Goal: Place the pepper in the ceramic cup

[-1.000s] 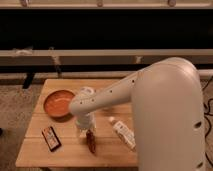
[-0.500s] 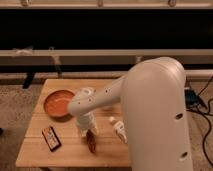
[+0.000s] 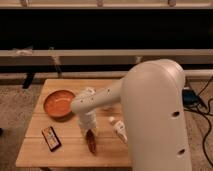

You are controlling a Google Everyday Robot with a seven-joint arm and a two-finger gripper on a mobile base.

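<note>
The pepper (image 3: 91, 142) is dark red-brown and lies on the wooden table (image 3: 35, 150) near its front edge. My gripper (image 3: 89, 130) points down right over the pepper's far end, touching or nearly touching it. The ceramic cup (image 3: 88, 92) is hidden by the arm.
A wide orange bowl (image 3: 59, 103) stands at the table's left back. A flat dark packet (image 3: 51, 138) lies at the front left. A white labelled bottle (image 3: 119, 129) lies right of the pepper. The arm's large white body (image 3: 157, 115) covers the table's right side.
The arm's white body has swung further left and covers more of the table's right side. The gripper has stayed at the pepper; the pepper has not moved.
</note>
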